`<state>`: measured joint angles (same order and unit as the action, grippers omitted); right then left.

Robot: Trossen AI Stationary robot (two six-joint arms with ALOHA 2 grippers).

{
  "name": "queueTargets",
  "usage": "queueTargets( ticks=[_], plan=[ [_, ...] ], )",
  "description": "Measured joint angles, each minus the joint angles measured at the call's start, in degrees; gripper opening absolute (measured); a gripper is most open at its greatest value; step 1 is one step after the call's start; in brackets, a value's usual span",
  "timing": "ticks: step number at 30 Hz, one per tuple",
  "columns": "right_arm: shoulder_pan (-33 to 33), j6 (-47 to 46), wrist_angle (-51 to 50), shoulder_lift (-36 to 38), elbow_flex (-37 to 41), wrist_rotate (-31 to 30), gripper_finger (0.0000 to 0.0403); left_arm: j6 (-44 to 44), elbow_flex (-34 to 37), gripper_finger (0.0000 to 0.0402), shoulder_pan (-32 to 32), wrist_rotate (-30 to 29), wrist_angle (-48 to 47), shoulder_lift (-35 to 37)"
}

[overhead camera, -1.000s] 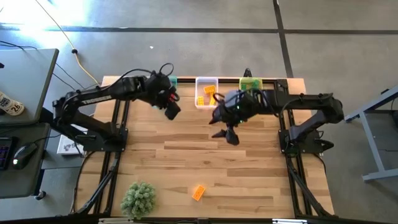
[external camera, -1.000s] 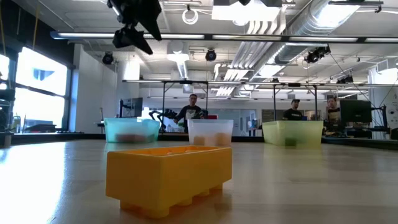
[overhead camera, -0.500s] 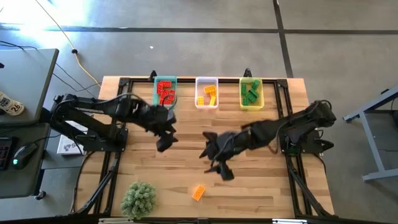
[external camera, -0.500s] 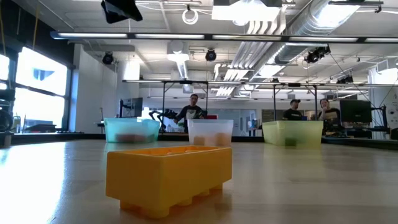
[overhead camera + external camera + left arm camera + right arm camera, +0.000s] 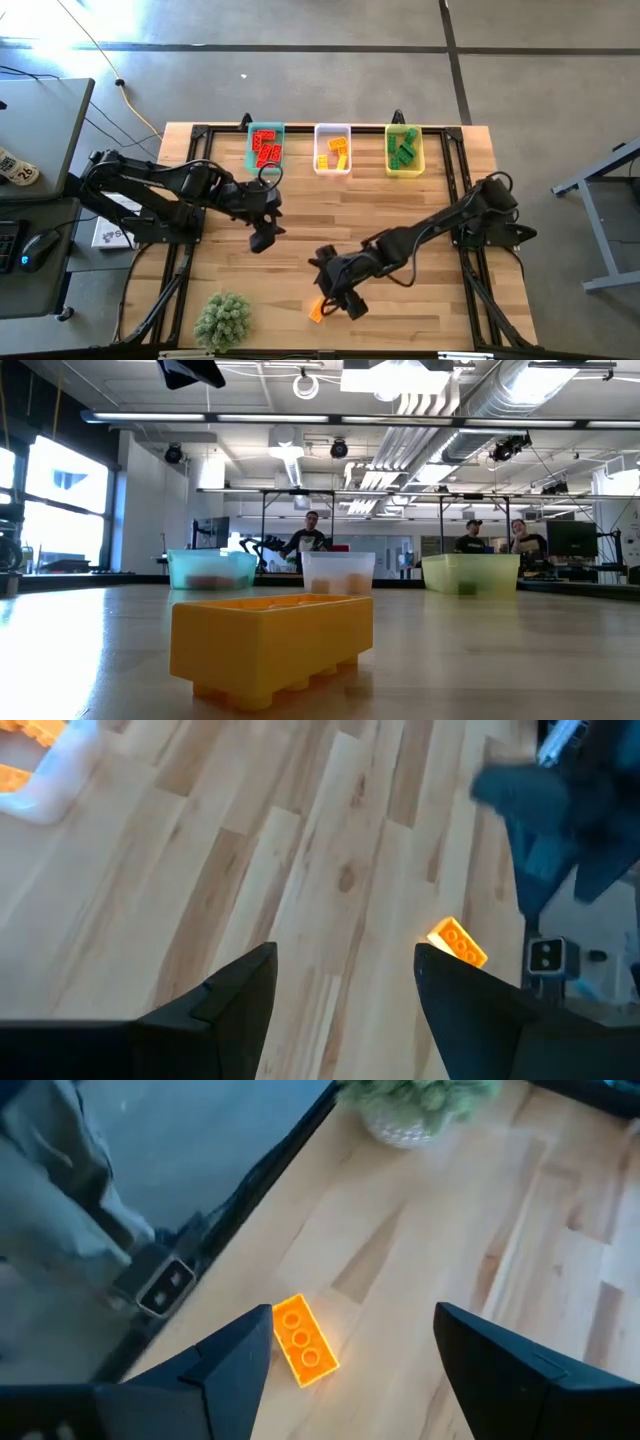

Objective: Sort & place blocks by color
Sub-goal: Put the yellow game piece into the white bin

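One orange-yellow block (image 5: 317, 311) lies flat on the table near its near edge, studs down. It also shows as the block (image 5: 304, 1340), the block (image 5: 457, 942) and, large and close, the block (image 5: 270, 645). My right gripper (image 5: 345, 300) hovers just right of it, open and touching nothing. In its wrist view the right gripper (image 5: 350, 1350) has the block ahead between its fingers. My left gripper (image 5: 262, 238) is open over the table's middle left, and the left gripper (image 5: 345, 990) holds nothing.
Three bins stand along the far edge: a teal bin (image 5: 265, 147) with red blocks, a white bin (image 5: 333, 150) with yellow blocks, a yellow-green bin (image 5: 404, 150) with green blocks. A small potted plant (image 5: 222, 320) sits at the near left. People stand in the room behind (image 5: 312, 535).
My right gripper has swept from near the bins across the table toward the near edge and leftward, ending beside the orange-yellow block. My left gripper has left the red bin, moved toward the table's middle and then slowed. The block has not moved.
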<state>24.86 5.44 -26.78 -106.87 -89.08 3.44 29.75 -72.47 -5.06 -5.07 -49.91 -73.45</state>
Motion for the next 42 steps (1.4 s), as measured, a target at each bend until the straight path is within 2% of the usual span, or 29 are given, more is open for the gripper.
queueTargets(
  ticks=[15, 23, 36, 39, 42],
  plan=[
    [0.3, 12.9, 3.7, -9.7, 0.0, 3.8, 0.0265, 1.6, 0.0, 0.0225, 0.0, -1.6, 0.0, 0.0],
    [0.3, 13.1, 6.8, -13.7, 0.0, 7.5, 0.0265, 1.6, 0.0, 0.0225, 0.0, -1.6, 0.0, 0.0],
    [0.7, 12.4, 7.7, -20.6, -0.1, 7.4, 0.0265, 1.6, 0.0, 0.0225, 0.0, -3.1, 0.0, 0.0],
    [0.8, 10.0, 8.0, -21.0, -0.2, 7.3, 0.0265, 1.6, 0.0, 0.0225, 0.0, -3.1, 0.0, 0.0],
    [0.9, 6.5, 8.4, -21.1, -0.2, 6.8, 0.0247, 1.6, 0.0, 0.0225, 0.0, -3.1, 0.0, 0.0]
  ],
)
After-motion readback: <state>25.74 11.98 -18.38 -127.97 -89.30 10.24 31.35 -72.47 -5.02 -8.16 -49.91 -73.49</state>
